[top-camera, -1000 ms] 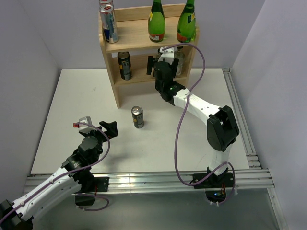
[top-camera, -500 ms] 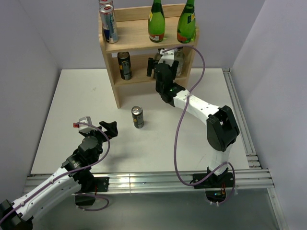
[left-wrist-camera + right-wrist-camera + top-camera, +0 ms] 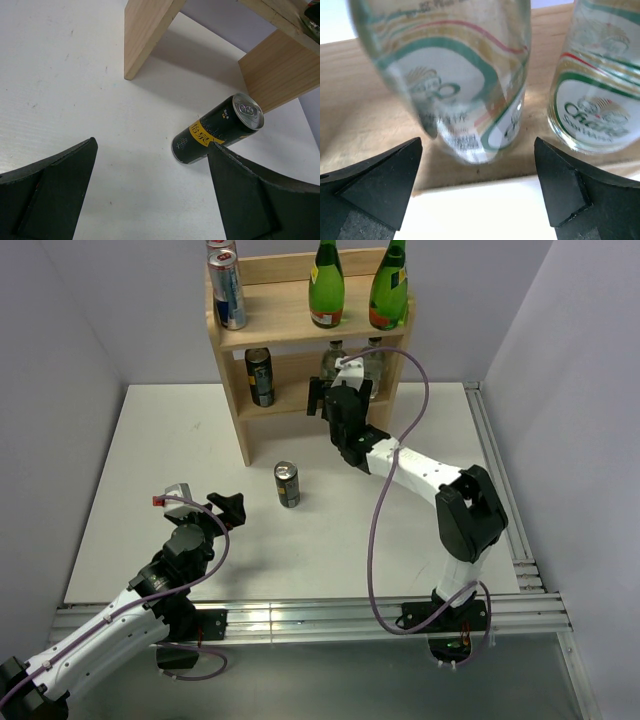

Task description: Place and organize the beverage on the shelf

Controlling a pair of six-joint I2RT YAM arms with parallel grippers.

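Fig.: R gripper (image 3: 335, 392), jaws now fully apart, backs off clear bottle (image 3: 455, 100), left on shelf (image 3: 285, 322) lower tier. We judge can (image 3: 215, 132) next, w/ L gripper (image 3: 152, 170), also apart.

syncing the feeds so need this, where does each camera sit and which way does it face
top external: above and behind the bases, looking down on table, shelf, left arm, right arm.
left wrist: low over the table, facing the black can and shelf foot; fingers of the left tool at bottom.
right wrist: at the shelf's lower tier, facing two clear bottles; fingers of the right tool at bottom.
shared: top and left wrist both show the black can.
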